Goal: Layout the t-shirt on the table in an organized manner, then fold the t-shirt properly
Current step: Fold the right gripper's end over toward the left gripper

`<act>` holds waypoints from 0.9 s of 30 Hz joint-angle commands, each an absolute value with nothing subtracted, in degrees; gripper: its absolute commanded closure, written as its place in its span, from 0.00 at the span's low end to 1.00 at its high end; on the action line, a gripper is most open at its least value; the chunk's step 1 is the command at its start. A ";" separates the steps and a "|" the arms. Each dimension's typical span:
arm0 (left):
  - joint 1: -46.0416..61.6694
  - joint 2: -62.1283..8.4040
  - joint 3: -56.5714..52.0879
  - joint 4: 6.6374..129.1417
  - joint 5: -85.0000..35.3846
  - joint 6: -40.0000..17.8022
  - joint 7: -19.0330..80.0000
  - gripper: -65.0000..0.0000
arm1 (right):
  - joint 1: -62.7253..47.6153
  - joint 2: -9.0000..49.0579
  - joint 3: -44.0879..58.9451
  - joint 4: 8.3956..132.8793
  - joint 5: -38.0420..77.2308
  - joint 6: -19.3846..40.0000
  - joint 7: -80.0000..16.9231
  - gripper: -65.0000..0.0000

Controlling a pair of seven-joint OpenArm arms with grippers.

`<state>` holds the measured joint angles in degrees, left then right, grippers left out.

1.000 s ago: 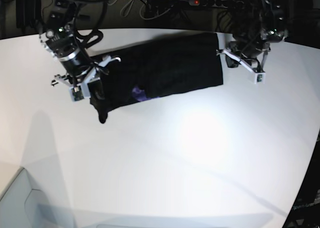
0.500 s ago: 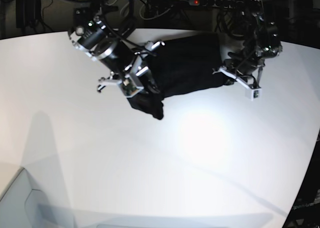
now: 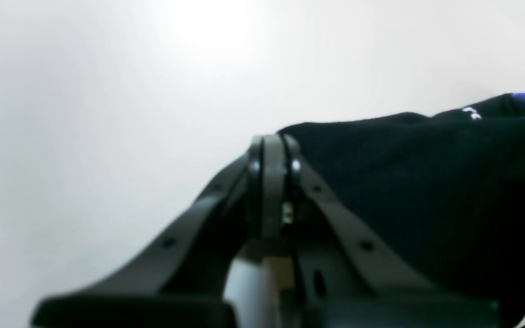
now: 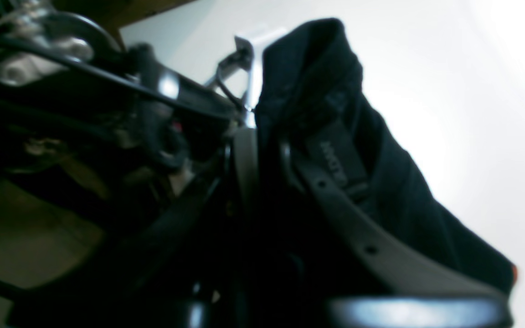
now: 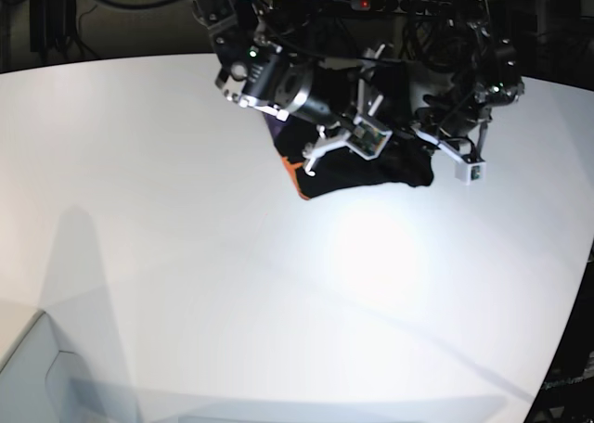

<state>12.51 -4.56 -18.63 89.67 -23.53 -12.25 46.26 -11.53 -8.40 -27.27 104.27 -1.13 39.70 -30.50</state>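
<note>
We are holding the t-shirt [image 5: 367, 168] bunched near the top centre of the base view, at the table's [image 5: 186, 256] far edge. Our right gripper [image 4: 267, 150] is pinching a fold beside the neck label [image 4: 337, 161]; our left gripper [image 3: 271, 150] is fully closed at the shirt's edge, grip unclear. Both hands are crowding together, cloth hanging between them.
</note>
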 commanded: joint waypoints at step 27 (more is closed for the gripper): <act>19.65 -7.16 -34.07 100.88 -21.93 -12.09 48.75 1.00 | -7.52 -9.00 -27.56 96.66 0.40 40.00 -28.70 0.72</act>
